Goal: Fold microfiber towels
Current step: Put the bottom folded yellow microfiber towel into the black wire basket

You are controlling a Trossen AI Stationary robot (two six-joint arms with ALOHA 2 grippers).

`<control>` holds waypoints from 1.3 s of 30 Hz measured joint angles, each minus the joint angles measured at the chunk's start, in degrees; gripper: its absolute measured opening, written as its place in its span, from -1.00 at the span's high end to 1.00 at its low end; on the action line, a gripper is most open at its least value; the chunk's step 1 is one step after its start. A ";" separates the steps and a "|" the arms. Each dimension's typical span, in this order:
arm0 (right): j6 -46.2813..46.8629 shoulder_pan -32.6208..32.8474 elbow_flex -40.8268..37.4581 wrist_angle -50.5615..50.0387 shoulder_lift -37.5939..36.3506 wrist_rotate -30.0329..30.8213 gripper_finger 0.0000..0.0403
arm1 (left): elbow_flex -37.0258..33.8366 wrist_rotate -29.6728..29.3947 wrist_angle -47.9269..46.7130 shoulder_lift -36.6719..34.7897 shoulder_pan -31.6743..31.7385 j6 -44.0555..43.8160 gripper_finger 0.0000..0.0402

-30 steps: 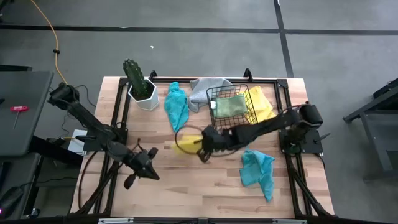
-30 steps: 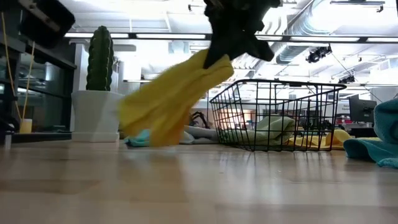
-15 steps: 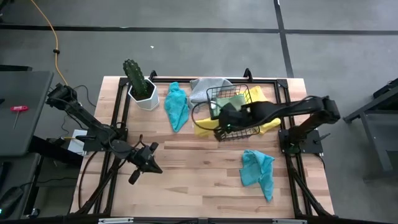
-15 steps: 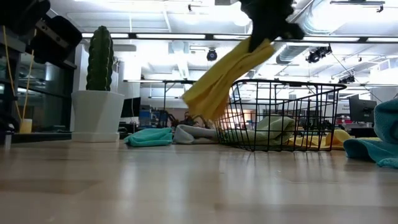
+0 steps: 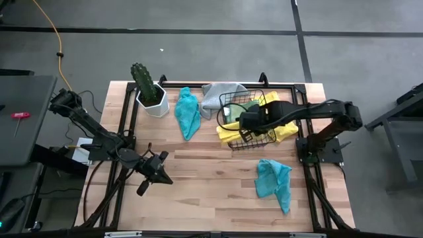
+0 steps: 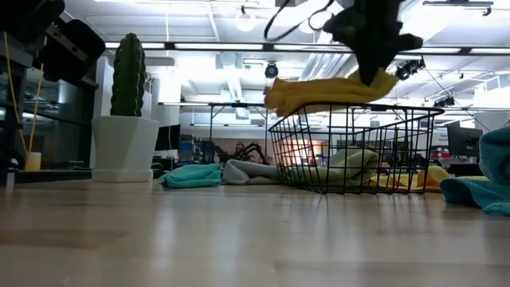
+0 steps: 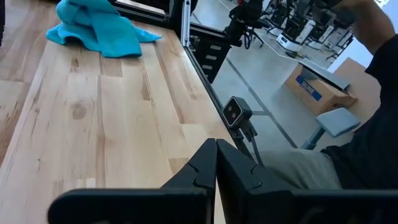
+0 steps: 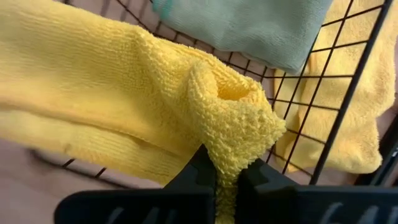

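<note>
My right gripper [image 5: 246, 122] is above the black wire basket [image 5: 236, 96] at the table's far right. It is shut on a yellow towel [image 5: 228, 134], which lies draped across the basket's top rim [image 6: 327, 89]. A light green towel [image 8: 249, 25] lies inside the basket, and the second yellow towel [image 5: 283, 114] lies under the basket's right side. A teal towel [image 5: 187, 111] and a grey towel [image 5: 215, 96] lie crumpled at the far edge, and another teal towel [image 5: 274, 182] lies near right. My left gripper [image 5: 153, 173] is shut and empty over the near left. My right gripper pinches a bunched fold of the yellow towel [image 8: 239, 134] between its two fingers, coming from above and pointing down. Several layers are gathered at the pinch. The towel rests spread on the basket's top rim, and its free part [image 5: 225, 135] hangs over the near-left side.
A cactus in a white pot [image 5: 149, 92] stands at the far left corner. Bare wood lies across the table's middle and near side [image 5: 211, 192]. A person sits beyond the table's edge in the left wrist view [image 7: 373, 143].
My right gripper has carried the yellow towel from the table's middle toward the far right, up over the basket. The towel hung slanting below the fingers before; now it lies draped flat over the basket's rim.
</note>
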 joint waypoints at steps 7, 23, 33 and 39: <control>-2.58 -2.74 0.00 0.21 7.16 -0.49 1.00 | 0.00 0.30 -0.07 0.00 -0.15 -0.20 1.00; -1.05 -5.31 0.00 -2.73 15.41 -2.24 1.00 | 0.02 0.40 -0.46 0.00 -0.15 -1.07 1.00; 4.07 -5.31 0.00 -6.84 15.72 -2.40 1.00 | 0.02 0.46 -0.90 0.00 -0.15 -1.08 1.00; 5.25 -5.31 0.00 -7.70 15.72 -1.84 1.00 | 0.02 0.46 -0.91 0.00 -0.15 -1.09 1.00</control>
